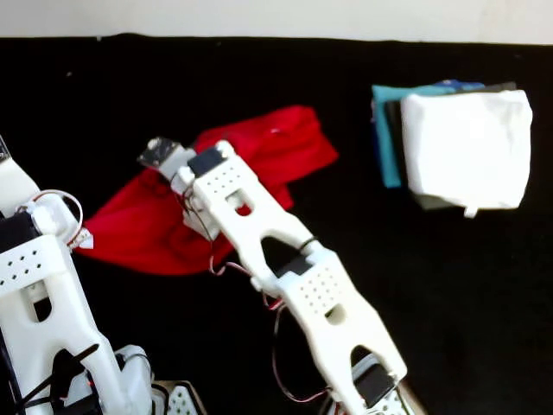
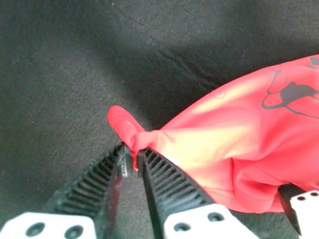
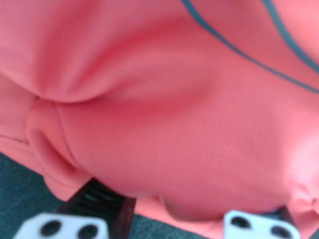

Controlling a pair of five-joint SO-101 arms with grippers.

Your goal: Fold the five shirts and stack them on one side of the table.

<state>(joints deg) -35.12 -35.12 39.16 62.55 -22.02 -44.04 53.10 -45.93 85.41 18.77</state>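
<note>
High view with both wrist views. The red shirt (image 1: 259, 156) lies rumpled and unfolded on the black table (image 1: 377, 254), at about 9 o'clock from the table's centre. The stack (image 1: 467, 147) of folded shirts sits well apart at 2 o'clock, with a white one on top and teal, blue and dark edges showing beneath it.

We judge the red shirt to be light, thin and wholly limp. It will sag and bunch wherever it is unsupported, and its smooth knit may slip out of a shallow pinch. It is not fragile. We judge hems, corners and shoulder seams to be the best places to take hold, since the doubled cloth there gives the ribbed pads some purchase.

The left gripper (image 2: 130, 154) is at the shirt's 8 o'clock corner. Its ribbed fingers (image 2: 167, 184) are drawn almost together and pinch a small twisted tip of red cloth, with only a narrow slit between them. We judge this hold to be shallow.

The right gripper (image 1: 181, 181) is at the near edge of the shirt, and red cloth is draped across its jaws. It is part open, not clamped.
</note>
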